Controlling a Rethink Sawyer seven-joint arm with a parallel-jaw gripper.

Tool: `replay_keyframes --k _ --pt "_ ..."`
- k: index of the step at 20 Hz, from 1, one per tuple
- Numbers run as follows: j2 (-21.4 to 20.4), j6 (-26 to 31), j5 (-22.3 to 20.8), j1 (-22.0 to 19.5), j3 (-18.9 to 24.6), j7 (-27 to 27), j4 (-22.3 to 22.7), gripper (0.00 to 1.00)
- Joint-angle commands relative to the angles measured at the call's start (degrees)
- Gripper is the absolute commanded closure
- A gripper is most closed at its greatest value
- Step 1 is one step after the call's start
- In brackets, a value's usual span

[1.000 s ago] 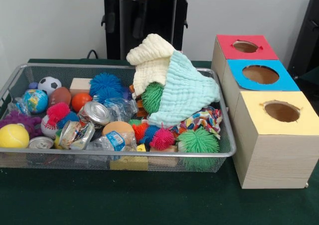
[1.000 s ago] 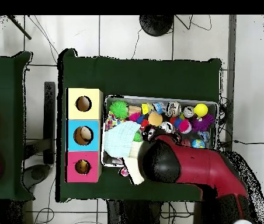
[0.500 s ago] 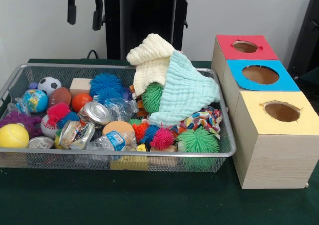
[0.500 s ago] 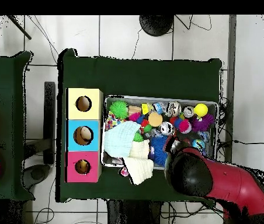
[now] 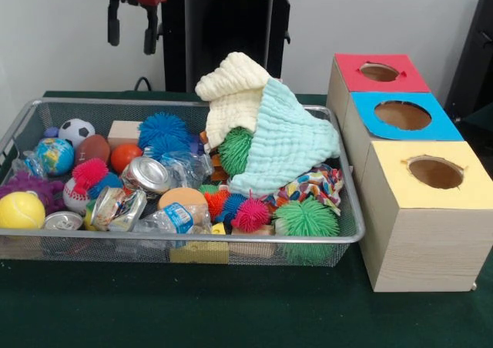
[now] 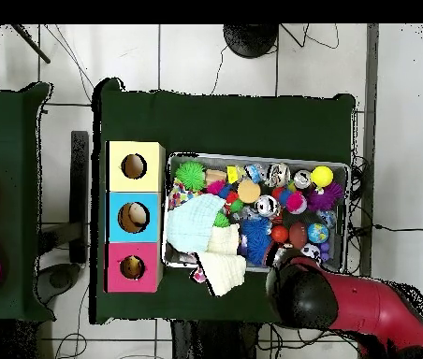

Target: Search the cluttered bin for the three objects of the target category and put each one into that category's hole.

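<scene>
A wire mesh bin [image 5: 92, 101] holds a jumble of things. A cream cloth [image 5: 231, 94] and a mint cloth [image 5: 291, 142] are heaped at its right end over a green spiky ball [image 5: 235, 149]. More spiky balls lie about: blue [image 5: 163, 128], pink [image 5: 250, 214], green [image 5: 306, 219]. Crushed cans [image 5: 148, 175], a plastic bottle [image 5: 174, 219], a soccer ball [image 5: 75, 131] and a yellow tennis ball [image 5: 19, 209] fill the left half. My gripper [image 5: 132, 31] hangs open and empty high above the bin's back left part. Seen from overhead, the arm's head [image 6: 301, 292] hides it.
Three wooden boxes with round holes stand right of the bin: red top [image 5: 350, 72], blue top [image 5: 370, 102], yellow top [image 5: 393, 152]. In the overhead view they line up beside the bin [image 6: 253, 157] as yellow [image 6: 150, 166], blue [image 6: 150, 217], pink [image 6: 150, 267].
The arm has swung away from the cloth heap to the bin's soccer-ball end, and the gripper has come down a little into the front view. Nothing in the bin has moved.
</scene>
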Motion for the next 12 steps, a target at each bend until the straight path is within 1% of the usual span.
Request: replay_keyframes --k 1,3,5,7,9,12 --pt "4.94 -2.68 -6.11 -0.98 5.51 -7.57 3.51 0.0" --pt "5.17 -2.64 -7.18 -0.68 5.27 -6.93 2.72 0.0" --pt "5.74 -4.3 -8.83 0.23 4.64 -5.44 1.32 0.0" --pt "5.91 -4.43 -9.34 0.55 4.9 -4.94 0.33 0.0" --pt "6.04 -4.56 -9.23 0.84 5.35 -4.19 -0.51 0.0" --pt "5.91 -4.15 -7.47 1.43 6.6 -2.97 -1.01 0.0"
